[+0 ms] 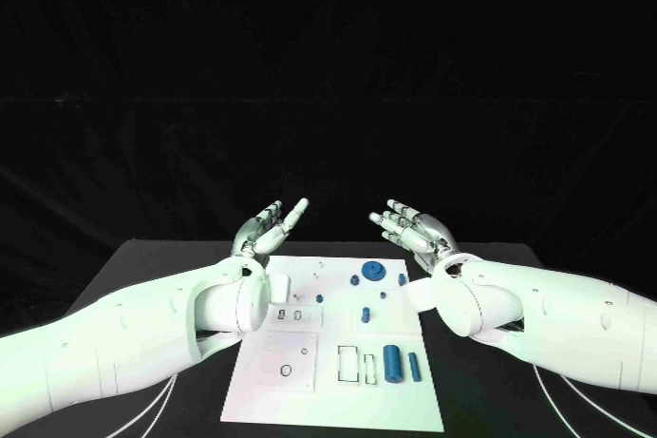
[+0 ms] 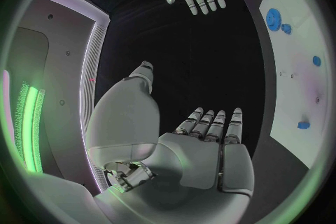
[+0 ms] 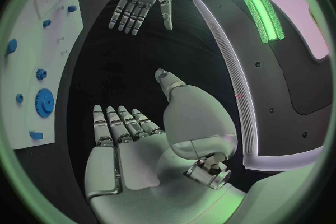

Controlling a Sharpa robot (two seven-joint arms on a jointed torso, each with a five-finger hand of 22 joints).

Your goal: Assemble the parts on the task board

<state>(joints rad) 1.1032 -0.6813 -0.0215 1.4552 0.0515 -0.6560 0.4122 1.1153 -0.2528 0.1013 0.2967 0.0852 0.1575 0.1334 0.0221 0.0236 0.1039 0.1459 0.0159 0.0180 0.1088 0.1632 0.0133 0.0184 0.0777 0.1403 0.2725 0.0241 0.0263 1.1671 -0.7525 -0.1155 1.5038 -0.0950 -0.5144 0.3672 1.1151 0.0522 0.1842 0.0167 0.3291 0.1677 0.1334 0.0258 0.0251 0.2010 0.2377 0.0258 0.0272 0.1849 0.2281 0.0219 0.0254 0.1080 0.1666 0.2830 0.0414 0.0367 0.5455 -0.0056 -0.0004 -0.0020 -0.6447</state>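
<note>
The board (image 1: 294,381) lies flat mid-table. At its near end lie two blue cylinders (image 1: 393,363) beside rectangular slots. Farther along sit a small peg (image 1: 366,314) and, near the far edge, a gear (image 1: 371,270). Beyond the board, the left hand (image 1: 270,225) and right hand (image 1: 414,226) hover palms inward, fingers spread, holding nothing.

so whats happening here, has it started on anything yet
Nothing is being handled yet. The left hand and right hand are both raised above the far end of the table, fingers apart and holding nothing. The white task board lies between the arms, with the blue parts on it, including a round gear near the far end and a cylinder nearer the robot.
</note>
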